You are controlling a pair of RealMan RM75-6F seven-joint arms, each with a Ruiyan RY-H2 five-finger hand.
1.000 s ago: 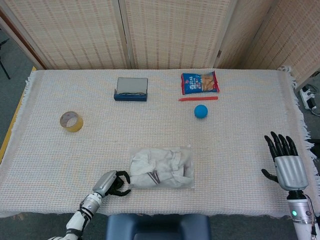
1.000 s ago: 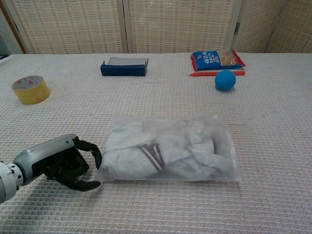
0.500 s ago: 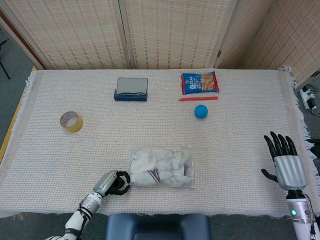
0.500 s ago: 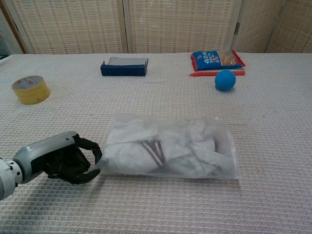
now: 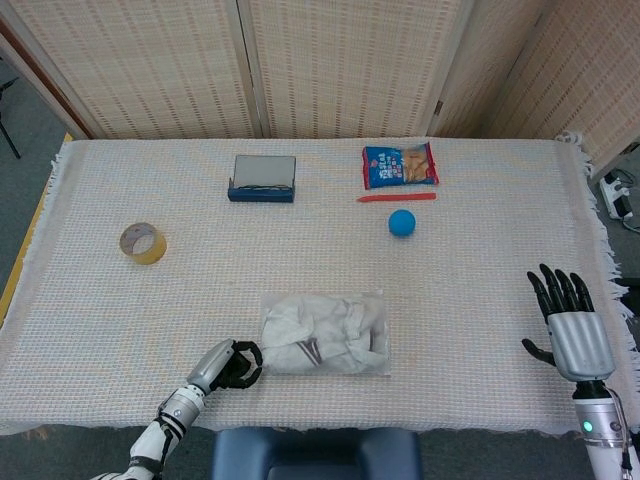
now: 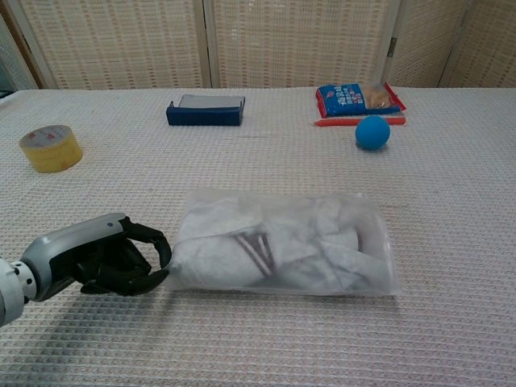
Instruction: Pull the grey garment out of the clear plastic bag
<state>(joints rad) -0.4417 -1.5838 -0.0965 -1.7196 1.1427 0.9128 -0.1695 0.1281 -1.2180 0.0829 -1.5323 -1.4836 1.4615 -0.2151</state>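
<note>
The clear plastic bag [image 5: 365, 345] [image 6: 367, 242] lies flat on the near middle of the table, with the crumpled grey garment [image 5: 310, 330] [image 6: 242, 238] sealed inside it. My left hand [image 5: 225, 365] [image 6: 97, 262] sits at the bag's left end, its dark fingers curled together and pinching the bag's left edge. That end of the bag is raised slightly off the cloth. My right hand [image 5: 575, 335] hovers far off at the table's right edge, open, fingers spread and pointing away; only the head view shows it.
A yellow tape roll [image 5: 143, 243] [image 6: 51, 148] sits at the left. At the back are a blue box [image 5: 263, 178] [image 6: 206, 110], a snack packet [image 5: 400, 165] [image 6: 359, 98], a red pen [image 5: 397, 197] [image 6: 355, 122] and a blue ball [image 5: 402, 222] [image 6: 372, 132].
My left hand's fingers have closed onto the bag's left edge, and that end has lifted and shifted slightly. The right hand has stayed put.
</note>
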